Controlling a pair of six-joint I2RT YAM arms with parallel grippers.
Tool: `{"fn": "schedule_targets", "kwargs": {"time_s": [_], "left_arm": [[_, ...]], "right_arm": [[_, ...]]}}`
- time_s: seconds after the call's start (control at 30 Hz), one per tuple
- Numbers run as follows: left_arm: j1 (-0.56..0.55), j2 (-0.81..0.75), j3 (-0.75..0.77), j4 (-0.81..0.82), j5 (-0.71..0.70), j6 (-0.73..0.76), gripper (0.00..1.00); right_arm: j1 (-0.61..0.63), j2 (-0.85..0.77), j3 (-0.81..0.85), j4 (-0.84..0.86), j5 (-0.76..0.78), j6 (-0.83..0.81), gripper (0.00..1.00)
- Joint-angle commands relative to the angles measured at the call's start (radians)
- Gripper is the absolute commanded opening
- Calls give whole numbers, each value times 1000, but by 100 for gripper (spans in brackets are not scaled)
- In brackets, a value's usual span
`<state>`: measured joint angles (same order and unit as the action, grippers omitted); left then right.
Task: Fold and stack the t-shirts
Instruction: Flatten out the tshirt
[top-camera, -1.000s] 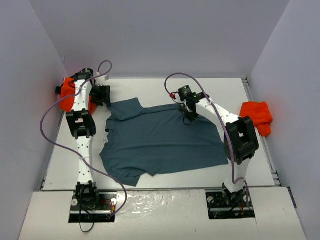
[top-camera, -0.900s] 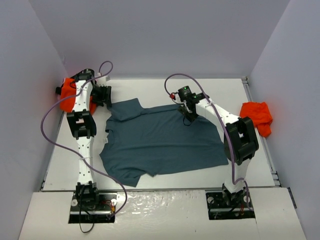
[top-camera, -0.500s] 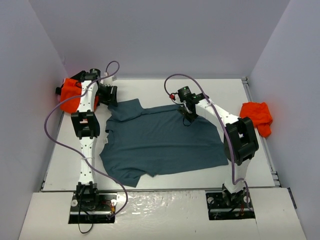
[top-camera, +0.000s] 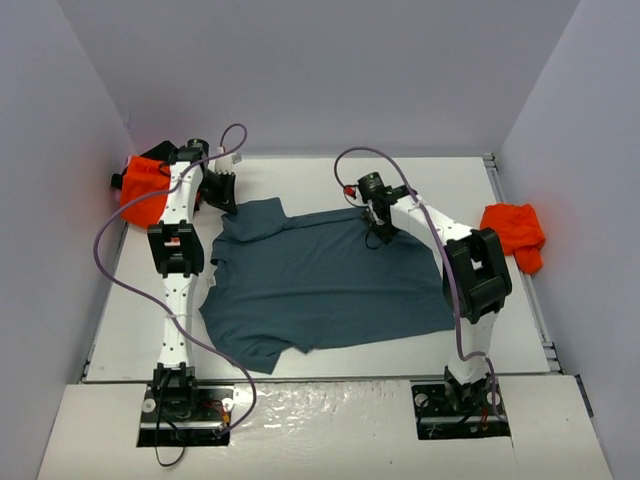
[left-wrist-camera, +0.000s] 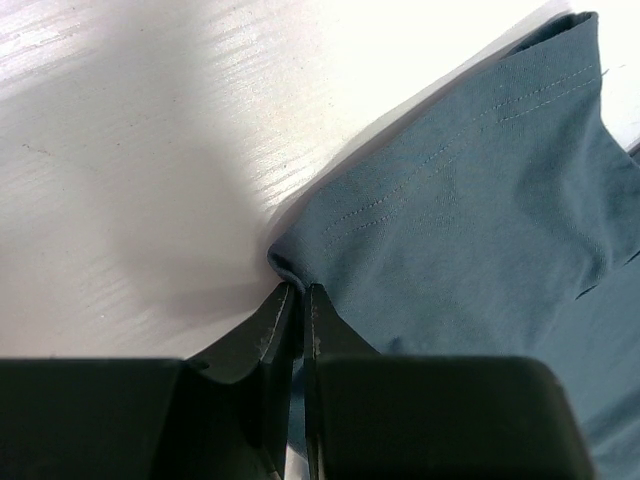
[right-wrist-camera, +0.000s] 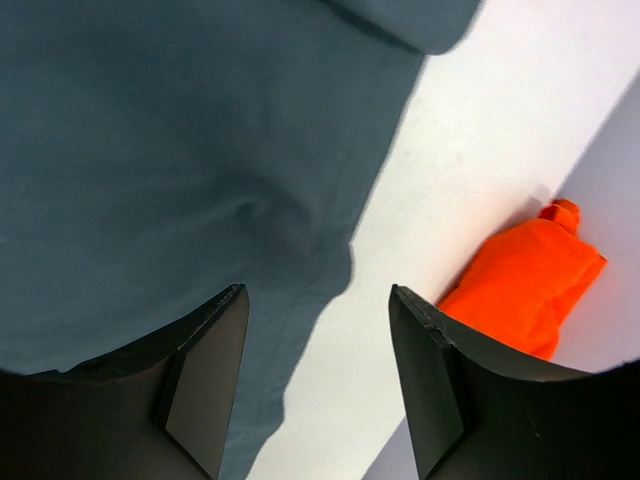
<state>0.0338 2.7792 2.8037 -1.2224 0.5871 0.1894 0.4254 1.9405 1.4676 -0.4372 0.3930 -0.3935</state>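
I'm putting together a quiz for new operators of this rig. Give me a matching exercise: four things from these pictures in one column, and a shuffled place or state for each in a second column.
Things
1. dusty slate-blue cloth t-shirt
2. left gripper
3. right gripper
4. bright orange cloth t-shirt, the right-hand one

Places or states
A. open, over blue cloth
B. bunched up at the right edge of the white table
C. spread out mid-table
D. shut on a sleeve corner

Pairs: 1-C, 2-D, 3-A, 4-B

The right end effector, jaws apart, hangs above the slate-blue t-shirt, an orange t-shirt beyond.
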Motion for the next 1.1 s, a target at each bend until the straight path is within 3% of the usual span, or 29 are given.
{"fn": "schedule_targets", "kwargs": {"time_s": [0.0, 0.33, 0.9, 1.07], "left_arm": [[1, -35, 0, -28, -46, 18, 0], [0, -135, -55, -25, -54, 30, 0], [-9, -162, -79, -34, -75, 53, 0], [-11, -155, -79, -38, -73, 58, 0]], "right_arm": [[-33, 41, 83, 34, 116, -37, 55], [-105, 248, 252, 66, 110, -136, 52], [-112, 373, 398, 176, 159, -255, 50], [-114, 419, 412, 187, 151, -267, 43]]}}
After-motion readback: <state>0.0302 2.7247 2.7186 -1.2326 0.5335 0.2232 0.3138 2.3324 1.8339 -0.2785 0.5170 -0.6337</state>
